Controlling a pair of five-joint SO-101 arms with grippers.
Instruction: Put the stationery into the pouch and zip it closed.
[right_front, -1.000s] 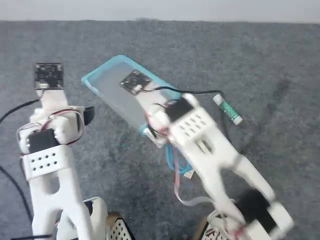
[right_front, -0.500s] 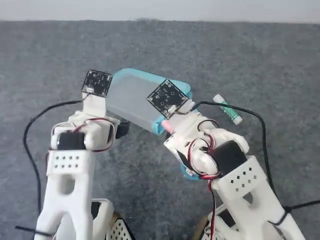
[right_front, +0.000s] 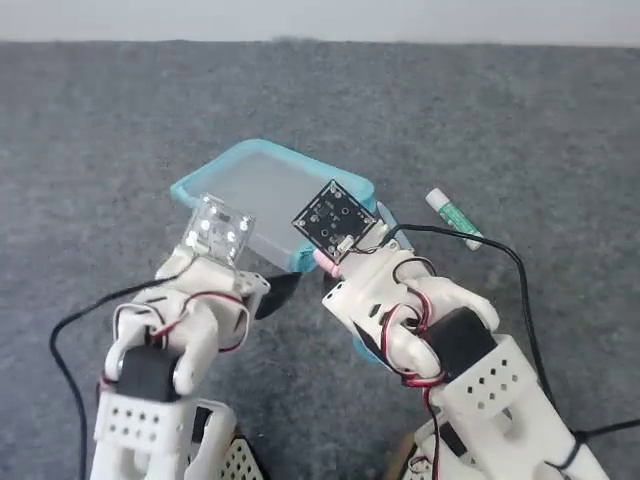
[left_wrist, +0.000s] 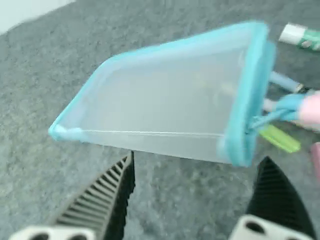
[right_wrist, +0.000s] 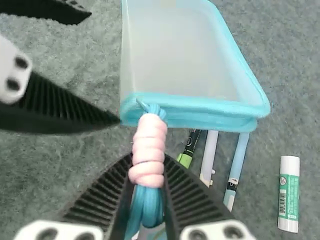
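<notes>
The translucent pouch (right_front: 262, 190) with a teal rim lies mid-table, also large in the left wrist view (left_wrist: 165, 115). My right gripper (right_wrist: 147, 175) is shut on the pink and teal zip pull (right_wrist: 148, 145) at the pouch's (right_wrist: 180, 65) near corner. My left gripper (left_wrist: 195, 192) stands open just short of the pouch's long side, touching nothing. Outside the pouch, by its end, lie a green highlighter (right_wrist: 187, 147), a white pen (right_wrist: 209, 155) and a blue pen (right_wrist: 237, 167). A glue stick (right_front: 455, 218) rests farther right on the carpet.
Grey carpet covers the table. Black cables (right_front: 480, 240) trail from the right arm across the carpet near the glue stick (right_wrist: 288, 192). The left arm's black fingers (right_wrist: 55, 107) sit close beside the pouch in the right wrist view.
The left arm has swung in to the right, up to the pouch's long side. The right arm rose a little, and the pouch turned and shifted with it.
</notes>
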